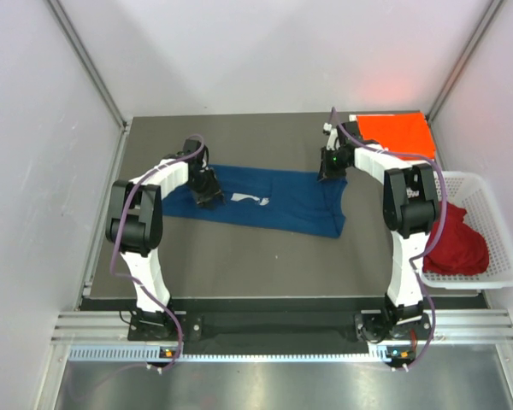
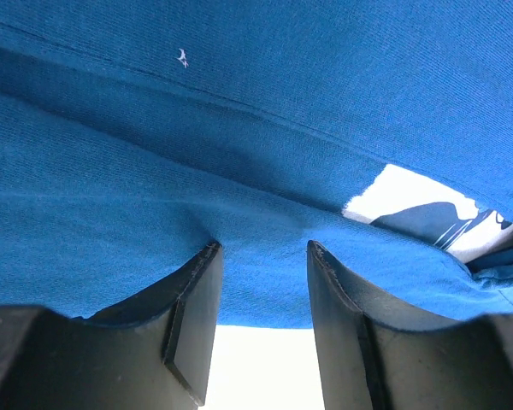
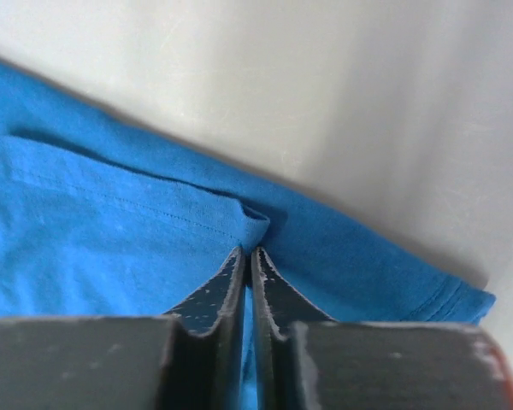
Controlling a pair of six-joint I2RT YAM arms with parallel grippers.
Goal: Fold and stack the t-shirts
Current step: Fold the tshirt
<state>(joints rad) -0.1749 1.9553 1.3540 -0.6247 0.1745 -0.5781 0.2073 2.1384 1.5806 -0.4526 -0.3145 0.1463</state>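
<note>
The navy blue t-shirt (image 1: 282, 203) lies spread across the middle of the table, its white chest print (image 1: 250, 199) facing up. My left gripper (image 1: 208, 195) rests on the shirt's left part. In the left wrist view its fingers (image 2: 261, 248) stand apart, tips on the blue cloth (image 2: 239, 128) near the print (image 2: 410, 192), with nothing clamped between them. My right gripper (image 1: 328, 171) is at the shirt's far right edge. It (image 3: 250, 252) is shut, pinching a small fold of the blue hem (image 3: 111, 239). An orange-red t-shirt (image 1: 395, 134) lies folded at the back right.
A white lattice basket (image 1: 496, 213) stands off the table's right side with a dark red t-shirt (image 1: 455, 243) bunched inside. Grey table (image 1: 256, 260) shows in front of the blue shirt. White walls enclose the left, back and right.
</note>
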